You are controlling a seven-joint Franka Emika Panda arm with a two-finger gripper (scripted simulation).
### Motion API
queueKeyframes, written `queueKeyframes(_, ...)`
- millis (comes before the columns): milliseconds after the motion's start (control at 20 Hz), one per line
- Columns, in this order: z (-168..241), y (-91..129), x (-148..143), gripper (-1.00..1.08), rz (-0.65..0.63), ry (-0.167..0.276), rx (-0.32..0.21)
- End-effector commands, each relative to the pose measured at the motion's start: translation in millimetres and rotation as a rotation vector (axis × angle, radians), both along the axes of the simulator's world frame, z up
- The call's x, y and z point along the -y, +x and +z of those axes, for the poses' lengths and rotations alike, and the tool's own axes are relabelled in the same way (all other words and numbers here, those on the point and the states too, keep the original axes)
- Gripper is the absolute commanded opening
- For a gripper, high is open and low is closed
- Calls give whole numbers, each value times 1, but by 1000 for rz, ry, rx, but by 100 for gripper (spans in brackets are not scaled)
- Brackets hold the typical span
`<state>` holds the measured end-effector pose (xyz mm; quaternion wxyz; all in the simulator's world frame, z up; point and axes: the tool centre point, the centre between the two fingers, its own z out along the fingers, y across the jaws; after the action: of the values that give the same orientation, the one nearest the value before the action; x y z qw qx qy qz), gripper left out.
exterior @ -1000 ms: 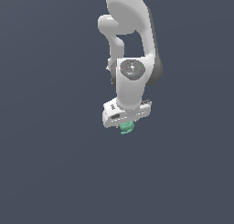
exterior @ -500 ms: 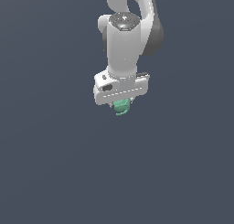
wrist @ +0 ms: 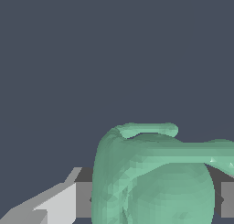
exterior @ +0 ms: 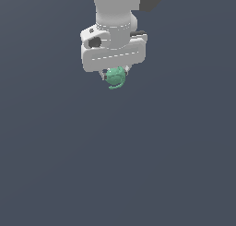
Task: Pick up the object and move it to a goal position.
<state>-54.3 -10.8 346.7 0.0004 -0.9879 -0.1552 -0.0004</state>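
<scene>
Gripping the object point(exterior: 115, 77), the gripper point(exterior: 115, 75) is pointing straight down from the white arm point(exterior: 115, 8) in the upper middle of the exterior view. Its wide white body is sitting crosswise, and only the short tips of its two fingers point(exterior: 105, 75) are showing beneath it, one on each side of the green lump, pressing against it.

The object is hanging directly under the middle of the gripper, tucked up close to the underside of the white body and much narrower than it. It is a rounded, lumpy teal-green thing, and a thin curved loop is sticking out from its lower side toward the exterior view's left. Nothing is carrying it from below; it is being held in the air, with only plain dark grey-blue background all around and beneath it.

In the wrist view the object point(wrist: 155, 182) is filling the space between the fingers point(wrist: 55, 202), so close to the camera that it is covering most of the near part of the picture. One light grey finger is lying against its side, and a strip of the other is showing at the picture's edge on the opposite side. A thin green bar, the loop, is arching across the lump's far edge. Beyond it the same flat dark background is spreading without any other thing in sight.
</scene>
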Motion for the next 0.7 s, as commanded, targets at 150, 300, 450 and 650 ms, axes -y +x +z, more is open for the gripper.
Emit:
queueKeyframes(150, 60, -22, 15, -100, 0, 0, -1)
queueKeyframes(300, 88, -32, 22, -100, 0, 0, -1)
queueKeyframes(450, 112, -40, 28, -100, 0, 0, -1)
queueKeyframes(650, 137, -47, 34, -100, 0, 0, -1)
